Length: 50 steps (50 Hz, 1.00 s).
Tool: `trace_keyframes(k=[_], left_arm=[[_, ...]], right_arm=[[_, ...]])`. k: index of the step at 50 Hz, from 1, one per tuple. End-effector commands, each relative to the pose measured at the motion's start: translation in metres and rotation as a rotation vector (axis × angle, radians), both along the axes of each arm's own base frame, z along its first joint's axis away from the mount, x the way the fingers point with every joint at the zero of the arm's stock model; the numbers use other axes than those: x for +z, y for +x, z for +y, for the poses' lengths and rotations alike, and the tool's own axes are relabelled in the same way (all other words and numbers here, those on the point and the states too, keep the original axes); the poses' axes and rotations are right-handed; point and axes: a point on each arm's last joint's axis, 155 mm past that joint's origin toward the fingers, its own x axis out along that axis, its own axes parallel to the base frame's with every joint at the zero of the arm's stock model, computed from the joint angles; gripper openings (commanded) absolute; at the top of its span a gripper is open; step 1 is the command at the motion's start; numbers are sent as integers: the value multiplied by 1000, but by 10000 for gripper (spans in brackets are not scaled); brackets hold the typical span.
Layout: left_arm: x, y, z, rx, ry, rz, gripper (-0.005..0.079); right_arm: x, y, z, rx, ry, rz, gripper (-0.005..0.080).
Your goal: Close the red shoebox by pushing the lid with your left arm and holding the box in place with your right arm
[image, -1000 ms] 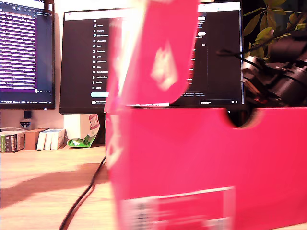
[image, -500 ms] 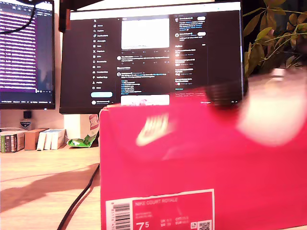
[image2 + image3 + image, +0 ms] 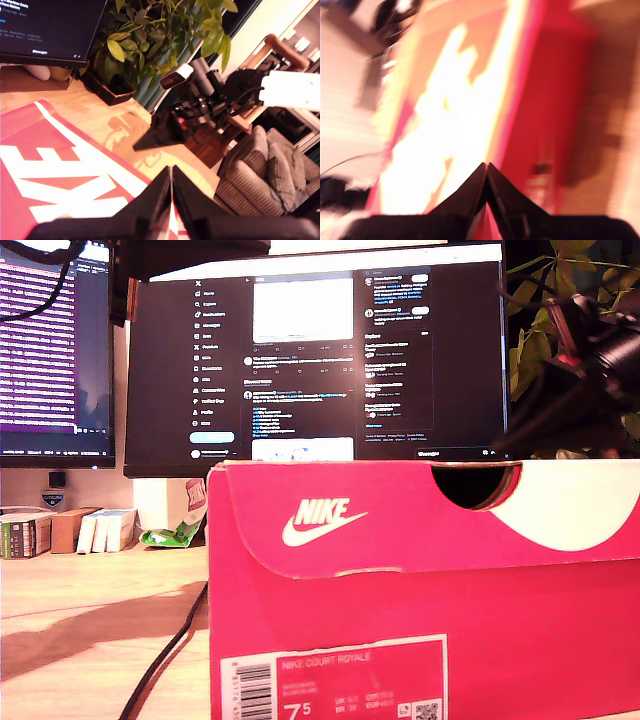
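Observation:
The red shoebox [image 3: 420, 640] stands on the wooden desk with its lid [image 3: 400, 520] down flat, white logo facing the camera. In the first wrist view my first gripper [image 3: 171, 172] is shut, empty, and hovers over the lid's red and white top [image 3: 65, 170]. Beyond the box edge the second arm [image 3: 200, 95] hangs beside the plant. It appears at the exterior view's right [image 3: 600, 340], above the box's far end. In the blurred second wrist view my second gripper [image 3: 486, 167] is shut and empty, above the lid [image 3: 445, 110].
Two monitors [image 3: 320, 360] [image 3: 55, 350] stand behind the box. A potted plant [image 3: 540, 310] is at the exterior view's right. A black cable [image 3: 170, 650] runs across the desk. Small boxes [image 3: 60, 530] sit at the exterior view's left. A sofa [image 3: 270, 170] lies beyond the desk.
The lid swung down from upright and now lies shut on the box. The arm at the exterior view's right rose from the box rim to beside the plant.

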Motion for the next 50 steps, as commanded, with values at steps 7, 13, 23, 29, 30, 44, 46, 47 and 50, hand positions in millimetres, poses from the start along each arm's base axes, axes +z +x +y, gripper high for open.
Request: trace_keyframes(k=[7,13,23,29,30,44,46,47,50], left_arm=[[4,-1,1,-3,-1,-24,-19],[4,-1,1,-3,-1,-24,-19],[3,2,4,8,1,-21,-19],[0,2,5,8,9,-18,-19],[0,1,5,7,10,-17,-19],[-11,4,14,26,93,-85,-19],[-13,7,18,43,107,-87,-19],[-14,9,22,60,123,-99,-19],[-15,14,32,105,157,-126,-19]], right_arm=[[-9,-22,21,94,-3,28,-12],[-14,-27,28,118,-38,29,-12],[-44,-25,16,102,-251,13,-12],[-36,-27,25,144,-195,-22,-12],[-32,-28,29,153,-163,-25,-12],[-12,-23,31,167,-105,-112,-12],[-7,-21,30,161,-113,-137,-12],[-6,-19,27,152,-126,-152,-12],[0,-12,20,124,-155,-198,-12]])
